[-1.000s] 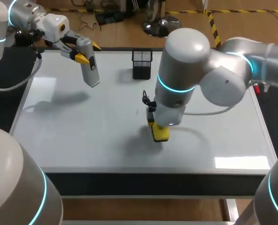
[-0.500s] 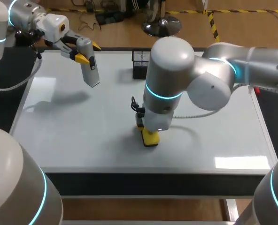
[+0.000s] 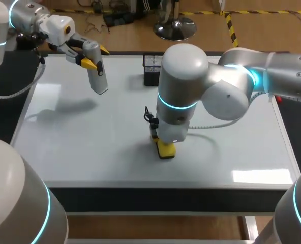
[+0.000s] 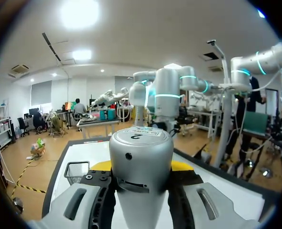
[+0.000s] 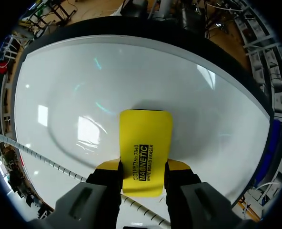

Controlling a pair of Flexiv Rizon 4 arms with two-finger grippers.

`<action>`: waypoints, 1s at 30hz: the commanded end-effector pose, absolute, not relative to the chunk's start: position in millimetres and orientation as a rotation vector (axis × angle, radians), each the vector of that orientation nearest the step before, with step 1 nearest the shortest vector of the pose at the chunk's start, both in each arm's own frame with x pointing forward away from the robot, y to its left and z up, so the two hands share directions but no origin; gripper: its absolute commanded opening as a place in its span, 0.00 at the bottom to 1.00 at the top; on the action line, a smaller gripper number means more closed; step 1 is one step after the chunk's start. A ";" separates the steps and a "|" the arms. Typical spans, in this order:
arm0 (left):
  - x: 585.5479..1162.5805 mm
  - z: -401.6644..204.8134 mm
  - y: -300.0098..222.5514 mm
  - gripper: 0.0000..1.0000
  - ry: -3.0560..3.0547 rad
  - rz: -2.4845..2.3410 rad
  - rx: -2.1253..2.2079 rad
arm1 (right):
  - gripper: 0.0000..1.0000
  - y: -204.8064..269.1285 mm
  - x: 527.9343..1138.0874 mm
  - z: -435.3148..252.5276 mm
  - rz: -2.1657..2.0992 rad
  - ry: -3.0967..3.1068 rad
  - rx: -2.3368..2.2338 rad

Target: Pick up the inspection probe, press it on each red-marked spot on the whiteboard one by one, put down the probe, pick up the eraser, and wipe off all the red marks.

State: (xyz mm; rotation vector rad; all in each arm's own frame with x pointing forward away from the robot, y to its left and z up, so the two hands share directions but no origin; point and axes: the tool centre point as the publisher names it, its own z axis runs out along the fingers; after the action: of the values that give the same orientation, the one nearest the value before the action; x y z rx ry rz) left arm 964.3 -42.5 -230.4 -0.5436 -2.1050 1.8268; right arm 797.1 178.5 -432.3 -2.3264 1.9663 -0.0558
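Note:
My left gripper (image 3: 92, 56) hangs above the whiteboard's far left corner, shut on the grey cylindrical inspection probe (image 3: 96, 68), whose tip points down and stays clear of the board. From the left wrist the probe (image 4: 140, 164) fills the space between the fingers. Near the whiteboard's (image 3: 89, 142) front middle, my right gripper (image 3: 163, 145) is shut on the yellow eraser (image 3: 166, 149), which is pressed onto the surface. The right wrist view has the eraser (image 5: 145, 150) clamped between the fingers (image 5: 107, 167), flat on the white board (image 5: 84, 86). No red marks show anywhere.
A black mesh pen holder (image 3: 152, 68) stands at the board's far middle, partly behind my right arm (image 3: 211, 86). A coiled cable (image 5: 50, 164) from the right arm crosses low over the board near the eraser.
My right arm swept the eraser leftward across the board's front middle, then edged slightly back to the right. The left arm and probe kept still.

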 end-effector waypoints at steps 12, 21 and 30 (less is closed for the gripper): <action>965.3 -229.9 -42.2 0.00 -2.102 1.826 -0.546 | 0.00 131.4 805.9 -445.2 -0.103 2.071 -2.305; 965.3 -229.9 -42.2 0.00 -2.102 1.826 -0.546 | 0.00 103.7 810.6 -447.3 -0.125 2.136 -2.276; 965.3 -229.9 -42.2 0.00 -2.102 1.826 -0.546 | 0.00 93.1 815.3 -434.2 -0.105 2.155 -2.266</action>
State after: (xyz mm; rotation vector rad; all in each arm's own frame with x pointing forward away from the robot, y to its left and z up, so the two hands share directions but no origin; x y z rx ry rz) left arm 964.3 -42.5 -230.5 -0.5436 -2.1050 1.8268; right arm 813.3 100.3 -432.0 -2.2627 2.1598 -0.1138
